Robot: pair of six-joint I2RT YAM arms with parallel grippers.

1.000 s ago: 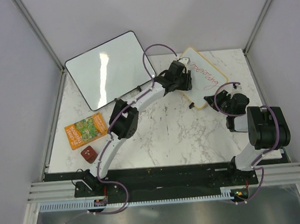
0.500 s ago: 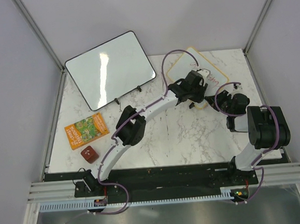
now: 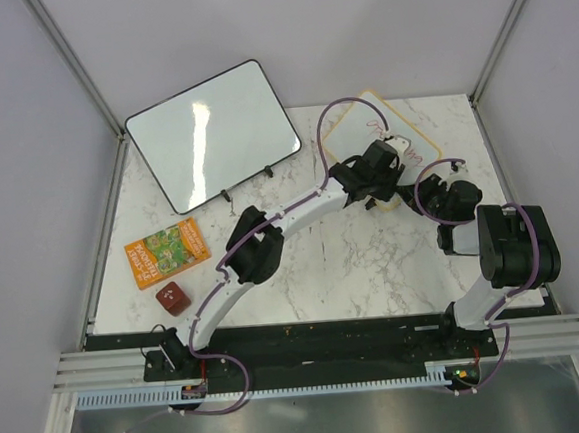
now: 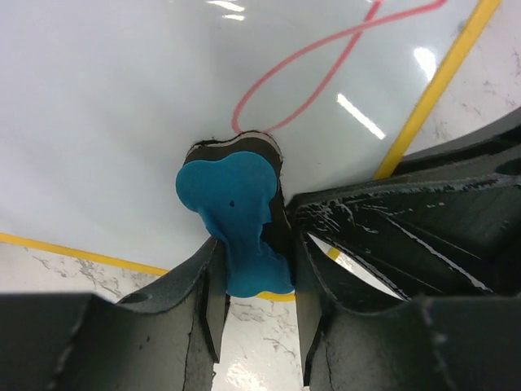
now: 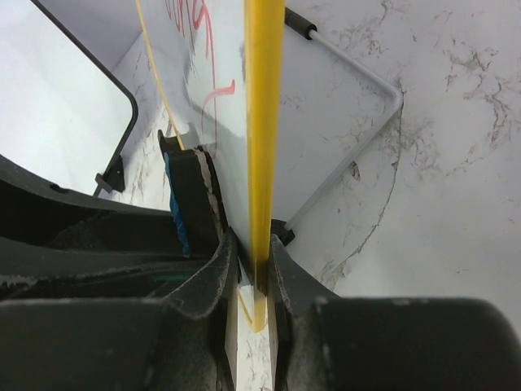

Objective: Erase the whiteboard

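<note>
The small yellow-framed whiteboard (image 3: 362,122) stands tilted at the back right, with red handwriting (image 3: 375,125) on its upper part. My left gripper (image 3: 384,174) is shut on a blue-topped eraser (image 4: 232,216) and presses it against the board face, just below a red loop (image 4: 317,81). My right gripper (image 5: 254,281) is shut on the board's yellow edge (image 5: 262,122) at its near right corner (image 3: 408,189). The lower part of the board is hidden under the left arm in the top view.
A larger black-framed glossy board (image 3: 211,132) leans at the back left. An orange booklet (image 3: 167,252) and a small dark red block (image 3: 172,298) lie on the marble table (image 3: 344,272) at the left. The cell walls close in the back and sides.
My left gripper has swept from the board's upper left down to its lower right with the eraser. Much of the red writing is still there. The right gripper has not moved.
</note>
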